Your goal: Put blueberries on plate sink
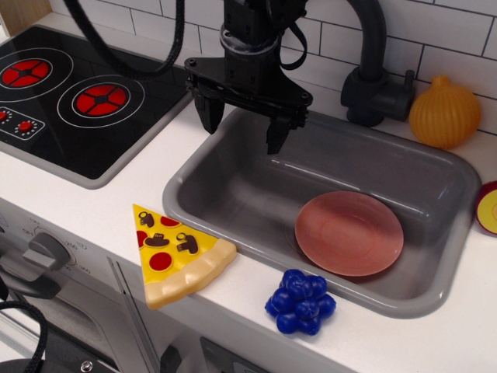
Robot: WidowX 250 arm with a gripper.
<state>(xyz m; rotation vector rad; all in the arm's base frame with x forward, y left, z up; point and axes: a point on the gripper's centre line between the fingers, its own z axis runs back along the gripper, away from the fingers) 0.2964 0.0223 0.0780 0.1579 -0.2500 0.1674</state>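
**Berries lie toward the camera and to the image-right of the gripper, across the sink**

Plainly, the move ahead turns on one offset. The black gripper (241,128) hangs over the back-left corner of the grey sink (233,186), its two fingers pointing down and spread apart with nothing between them. The blueberries (301,302) sit on the white counter just outside the sink's front rim, so from the gripper they lie across the whole depth of the basin, nearer the camera, and somewhat to the image-right. The two are well apart.

The salmon-pink plate (349,233) lies flat on the sink floor, in the right half of the basin, close behind the berries with only the sink's front wall and rim between them. The line from gripper to berries passes over the left part of the basin, just beside the plate's left edge.

The cluster looks roughly as wide as it is deep, with no clear long axis, so finger alignment probably matters little; what matters more is coming down centred on the lump.

A toy pizza slice (175,252) rests on the counter to the image-left of the berries, apart from them and off the likely path.
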